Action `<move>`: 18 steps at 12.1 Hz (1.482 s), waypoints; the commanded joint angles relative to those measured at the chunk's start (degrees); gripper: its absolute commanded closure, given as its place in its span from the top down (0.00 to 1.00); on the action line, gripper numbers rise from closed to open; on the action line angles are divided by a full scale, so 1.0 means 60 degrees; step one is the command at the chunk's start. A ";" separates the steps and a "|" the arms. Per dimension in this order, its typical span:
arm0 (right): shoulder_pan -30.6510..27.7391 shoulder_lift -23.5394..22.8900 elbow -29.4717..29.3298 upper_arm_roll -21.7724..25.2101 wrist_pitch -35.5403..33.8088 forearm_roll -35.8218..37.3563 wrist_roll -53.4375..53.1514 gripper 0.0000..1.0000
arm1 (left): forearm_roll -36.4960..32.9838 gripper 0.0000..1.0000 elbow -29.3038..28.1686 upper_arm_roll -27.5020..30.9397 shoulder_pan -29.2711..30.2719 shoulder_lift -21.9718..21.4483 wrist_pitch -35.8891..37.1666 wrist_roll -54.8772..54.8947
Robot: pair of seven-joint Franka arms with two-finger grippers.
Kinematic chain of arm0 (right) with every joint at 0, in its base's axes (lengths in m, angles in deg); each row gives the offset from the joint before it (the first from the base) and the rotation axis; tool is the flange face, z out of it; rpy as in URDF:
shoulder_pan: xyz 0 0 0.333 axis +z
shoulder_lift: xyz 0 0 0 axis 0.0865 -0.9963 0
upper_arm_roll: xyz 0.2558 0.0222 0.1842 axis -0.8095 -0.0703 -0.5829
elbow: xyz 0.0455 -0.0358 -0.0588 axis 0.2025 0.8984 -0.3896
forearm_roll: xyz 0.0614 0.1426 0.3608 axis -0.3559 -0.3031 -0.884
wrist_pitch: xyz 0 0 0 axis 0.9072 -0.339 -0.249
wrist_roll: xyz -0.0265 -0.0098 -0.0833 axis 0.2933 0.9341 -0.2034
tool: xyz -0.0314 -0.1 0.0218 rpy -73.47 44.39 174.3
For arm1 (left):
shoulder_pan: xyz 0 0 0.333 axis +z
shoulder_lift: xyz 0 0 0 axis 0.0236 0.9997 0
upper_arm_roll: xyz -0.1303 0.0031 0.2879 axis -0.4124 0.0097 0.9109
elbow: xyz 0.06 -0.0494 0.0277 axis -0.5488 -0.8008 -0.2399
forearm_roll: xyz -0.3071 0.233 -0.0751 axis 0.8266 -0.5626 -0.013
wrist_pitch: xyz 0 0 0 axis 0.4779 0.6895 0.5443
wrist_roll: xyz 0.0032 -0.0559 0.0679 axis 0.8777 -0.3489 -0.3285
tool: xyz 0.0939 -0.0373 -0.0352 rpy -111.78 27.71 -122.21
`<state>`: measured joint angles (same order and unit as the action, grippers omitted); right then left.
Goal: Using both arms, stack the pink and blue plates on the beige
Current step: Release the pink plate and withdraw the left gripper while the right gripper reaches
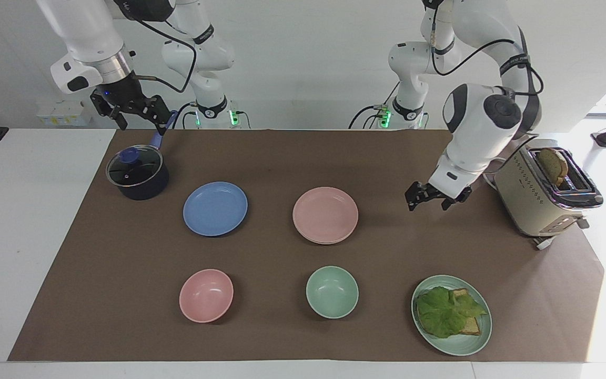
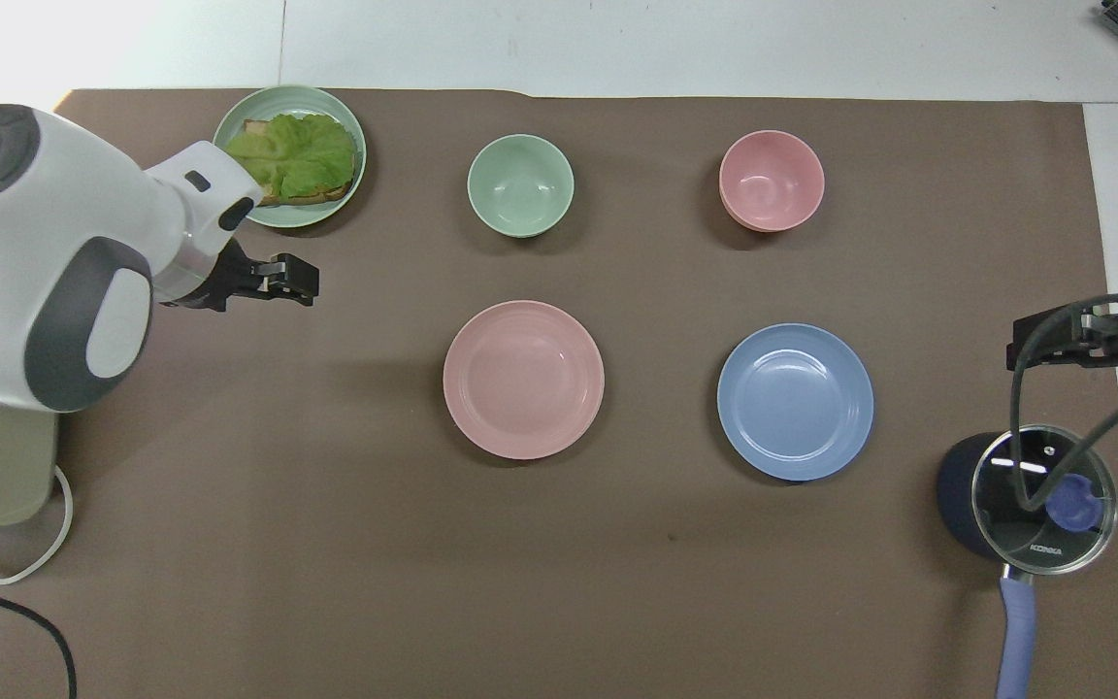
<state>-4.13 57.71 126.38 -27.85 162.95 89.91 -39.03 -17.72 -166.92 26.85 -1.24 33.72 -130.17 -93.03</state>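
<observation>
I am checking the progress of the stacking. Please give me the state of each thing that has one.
Pink plate: lying on the beige plate, released.
Blue plate: alone on the mat, not stacked.
Pot: lid on.
Toaster: bread standing in a slot.
Left claw: open, empty.
Right claw: open, waiting above the pot.
</observation>
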 commanded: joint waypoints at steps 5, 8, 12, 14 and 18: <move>-0.0124 0.0230 0.0424 0.0028 0.0708 -0.0212 0.0227 1.00 | -0.0215 1.00 0.1202 -0.0027 0.0710 -0.0986 0.2353 0.0971; -0.0124 0.0274 0.1578 0.0028 0.1995 -0.0198 0.0271 1.00 | -0.0201 1.00 0.1202 -0.0041 0.0724 -0.1076 0.2326 0.0898; -0.0124 -0.0295 0.3235 0.0014 0.4251 -0.0198 0.0402 1.00 | -0.0201 1.00 0.1202 0.0017 0.0900 -0.1076 0.2340 0.0898; -0.0051 -0.0895 0.3689 0.0014 0.5115 -0.0183 0.0388 1.00 | -0.0201 1.00 0.1202 0.0017 0.0944 -0.1076 0.2340 0.0898; -0.0080 -0.1511 0.5008 0.0014 0.6933 -0.0198 0.0883 1.00 | -0.0201 1.00 0.1202 0.0017 0.0959 -0.1076 0.2340 0.0898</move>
<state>-4.31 49.09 153.20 -27.87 200.52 89.91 -37.19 -17.99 -159.68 27.31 3.93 27.59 -116.94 -87.78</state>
